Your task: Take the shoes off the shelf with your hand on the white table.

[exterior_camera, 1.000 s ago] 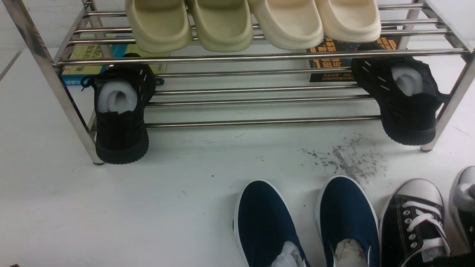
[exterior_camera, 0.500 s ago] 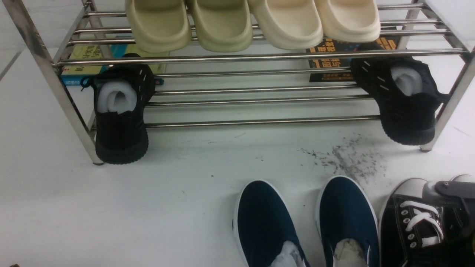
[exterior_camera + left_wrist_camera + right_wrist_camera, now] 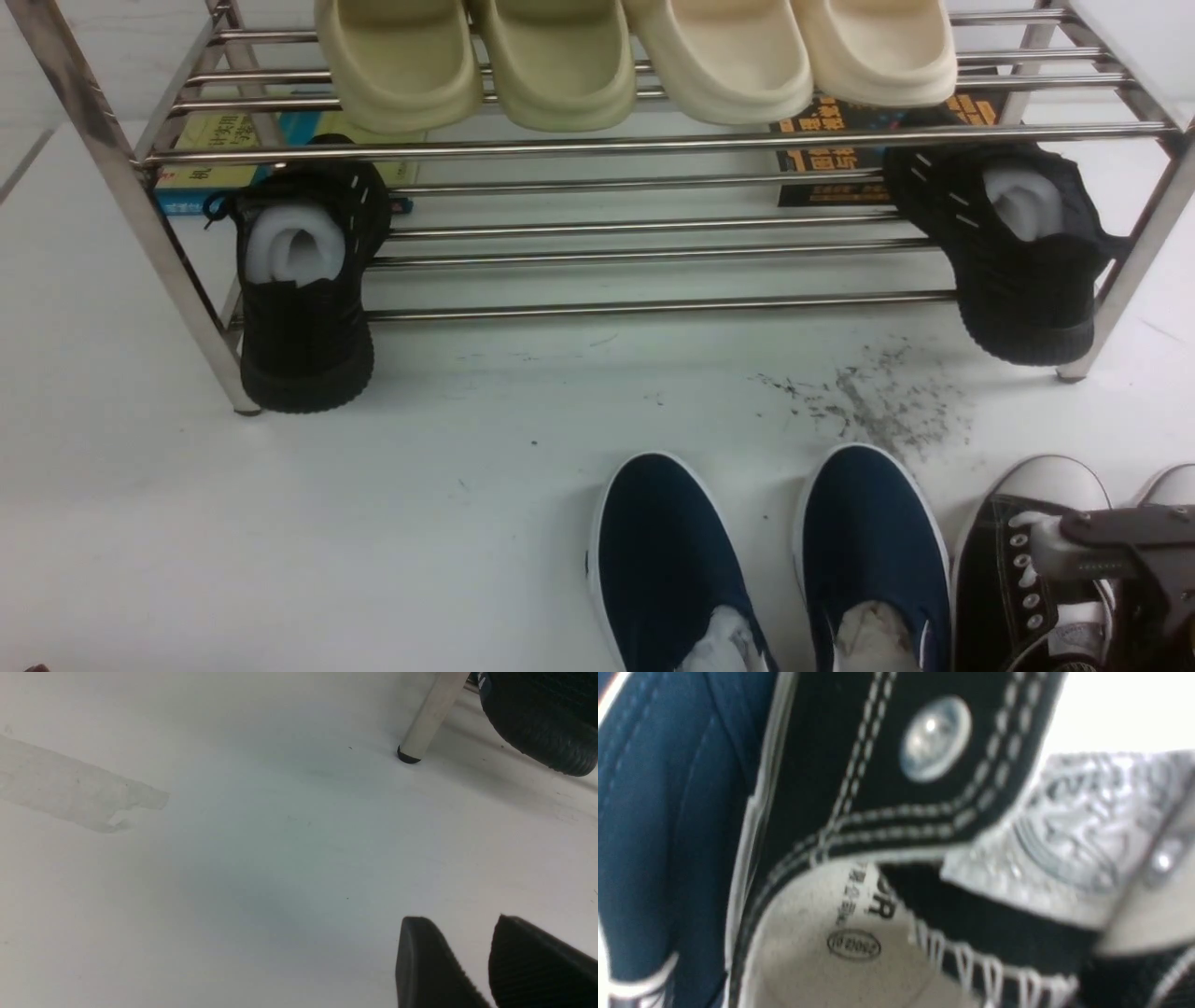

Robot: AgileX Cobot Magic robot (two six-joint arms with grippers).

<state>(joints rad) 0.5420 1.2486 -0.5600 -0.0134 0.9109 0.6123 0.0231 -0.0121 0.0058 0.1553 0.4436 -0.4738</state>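
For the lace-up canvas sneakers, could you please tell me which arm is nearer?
The right arm, which hangs over them; the left arm's gripper is over bare table.

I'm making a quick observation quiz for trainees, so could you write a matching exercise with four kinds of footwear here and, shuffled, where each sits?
1. Canvas lace-up sneakers
2. Navy slip-ons
3. Green clogs
4. All-black sneakers

A. On the rack's upper tier, towards the left
B. At the two ends of the rack's lower tier
C. On the white table, nearest the robot's right side
D. On the white table, just left of the white-laced pair

Pairs: 1-C, 2-D, 3-A, 4-B
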